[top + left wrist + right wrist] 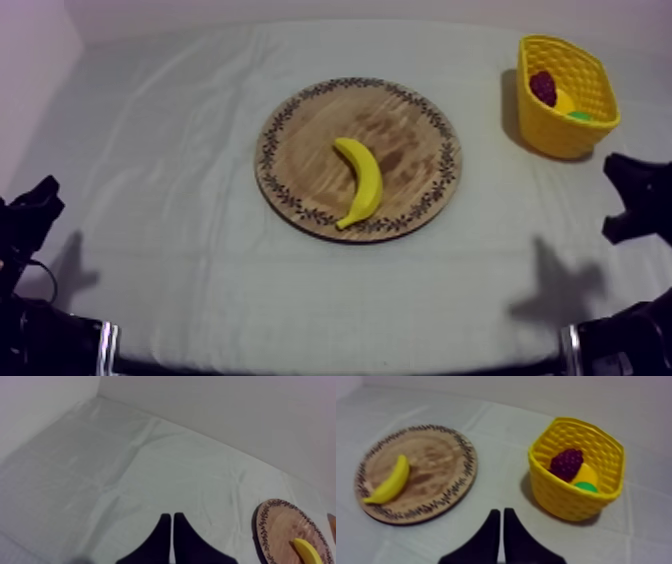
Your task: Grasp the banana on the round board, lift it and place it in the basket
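Left gripper [172,517] and right gripper [502,512] were seen closed together, empty, so the banana [362,180] might be pushed off the wooden board [405,135] if approached unopened.

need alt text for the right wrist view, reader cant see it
A banana lies on a round wooden board, beside a yellow basket holding a bunch of grapes and yellow and green pieces. The right arm's jaws, shut, point between board and basket.

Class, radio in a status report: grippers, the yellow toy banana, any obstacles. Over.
Left gripper and right gripper shut, empty. Yellow toy banana lies on round wooden board. Nothing between it and yellow basket.
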`<state>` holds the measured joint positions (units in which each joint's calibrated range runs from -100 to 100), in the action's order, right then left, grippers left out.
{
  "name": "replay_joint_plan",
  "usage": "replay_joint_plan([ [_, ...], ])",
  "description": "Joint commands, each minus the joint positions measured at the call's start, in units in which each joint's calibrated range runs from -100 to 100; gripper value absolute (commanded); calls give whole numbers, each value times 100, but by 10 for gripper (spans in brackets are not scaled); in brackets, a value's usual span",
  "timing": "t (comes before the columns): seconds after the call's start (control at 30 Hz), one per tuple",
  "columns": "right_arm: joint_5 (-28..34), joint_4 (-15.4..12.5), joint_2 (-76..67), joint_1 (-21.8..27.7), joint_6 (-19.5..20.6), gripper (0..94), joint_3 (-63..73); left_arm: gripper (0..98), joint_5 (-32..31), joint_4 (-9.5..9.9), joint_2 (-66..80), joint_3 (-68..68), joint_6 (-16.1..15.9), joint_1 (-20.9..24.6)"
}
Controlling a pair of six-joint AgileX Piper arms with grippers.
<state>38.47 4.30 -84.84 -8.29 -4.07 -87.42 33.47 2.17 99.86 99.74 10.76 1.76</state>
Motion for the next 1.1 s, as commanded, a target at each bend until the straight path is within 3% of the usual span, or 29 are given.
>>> replay_joint_plan([
  [0.0, 19, 155, 801, -372, 688, 43, 719, 1, 0, 0, -3, 4, 1, 1],
  [0.3, 832, 462, 3051, -1366, 1731, 46, 3474, 1, 0, 0, -3, 4, 1, 1],
  [0.63, 1313, 219, 5503, -1975, 2011, 59, 5722, 1, 0, 0, -3, 4, 1, 1],
  [0.83, 1456, 310, 6567, -2214, 2200, 64, 6504, 1, 0, 0, -3, 4, 1, 1],
  [1.07, 1458, 774, 7419, -2668, 2671, 73, 6340, 1, 0, 0, -3, 4, 1, 1],
])
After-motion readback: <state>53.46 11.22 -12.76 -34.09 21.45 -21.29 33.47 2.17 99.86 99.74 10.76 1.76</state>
